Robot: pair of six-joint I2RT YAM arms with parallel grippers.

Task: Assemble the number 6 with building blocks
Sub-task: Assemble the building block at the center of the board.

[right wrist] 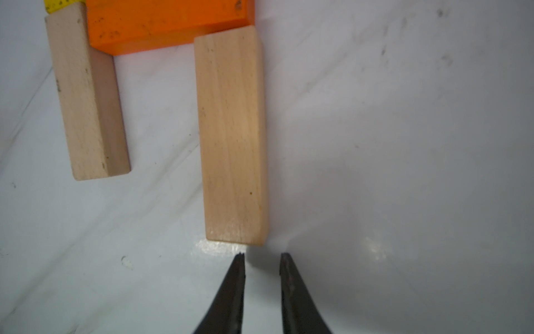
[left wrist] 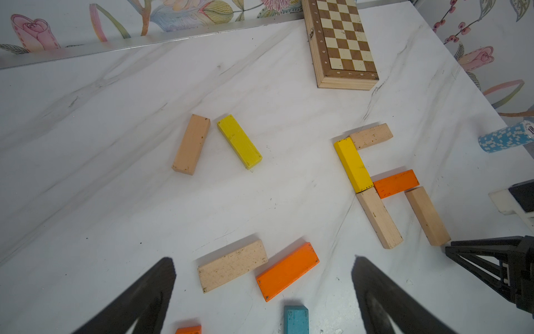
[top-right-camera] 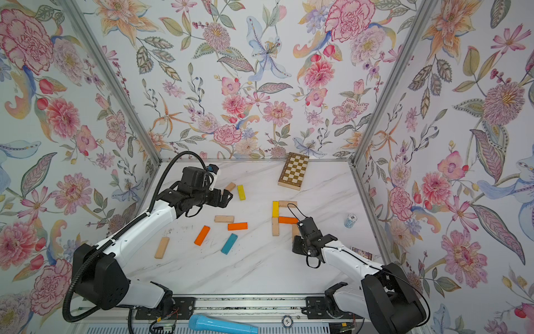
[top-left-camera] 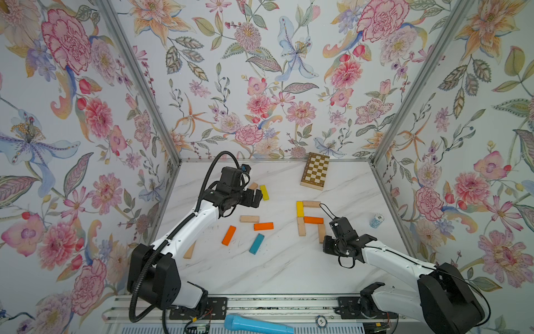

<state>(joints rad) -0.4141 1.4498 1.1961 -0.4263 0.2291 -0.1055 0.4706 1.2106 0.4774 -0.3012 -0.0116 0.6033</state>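
A partial figure of building blocks lies right of centre: a beige top bar (top-left-camera: 311,204), a yellow stem (top-left-camera: 300,209), an orange crossbar (top-left-camera: 313,220) and two beige uprights (top-left-camera: 301,226) (top-left-camera: 321,232). My right gripper (right wrist: 263,254) sits low at the near end of the right upright (right wrist: 232,136), its jaws narrowly apart with nothing between them. My left gripper (left wrist: 263,260) hovers wide open and empty above the loose blocks: beige (left wrist: 232,266), orange (left wrist: 287,271), teal (left wrist: 296,319), yellow (left wrist: 239,141), beige (left wrist: 191,144). The number 6 has no bottom bar.
A chequered board (top-left-camera: 315,175) lies at the back. A stack of blue chips (top-left-camera: 376,221) stands by the right wall. Another orange block (top-left-camera: 229,235) and a beige one (top-left-camera: 189,250) lie near the left arm. A blue microphone (top-left-camera: 257,325) rests on the front rail.
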